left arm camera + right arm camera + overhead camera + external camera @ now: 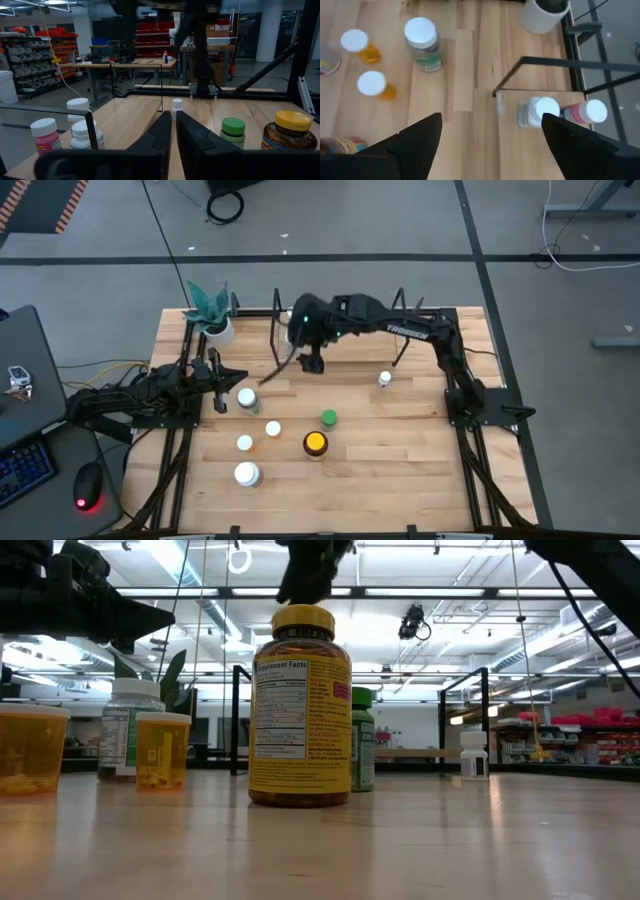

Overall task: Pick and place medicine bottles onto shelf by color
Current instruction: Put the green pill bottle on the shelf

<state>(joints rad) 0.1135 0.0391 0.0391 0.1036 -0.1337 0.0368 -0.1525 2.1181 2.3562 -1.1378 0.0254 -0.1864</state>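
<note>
Several medicine bottles stand upright on the tabletop: white-capped ones (247,398) (272,428) (246,473), a green one (328,418), a bigger yellow-capped one (315,443), and a small white one (385,378) farther right. The shelf (520,140), a light board under black wire, lies at the far middle. It carries two white bottles (539,111) and a pink one (585,112). My right gripper (491,147) hangs open above the shelf's left end, pointing steeply down, with nothing between its fingers. My left gripper (173,127) rests shut at the table's left edge.
A white pot with a teal plant (213,315) stands at the far left corner, just beyond the shelf's wire upright (535,61). Bare wood lies right of the small white bottle and along the near edge. A laptop and mouse (88,485) sit off the table's left.
</note>
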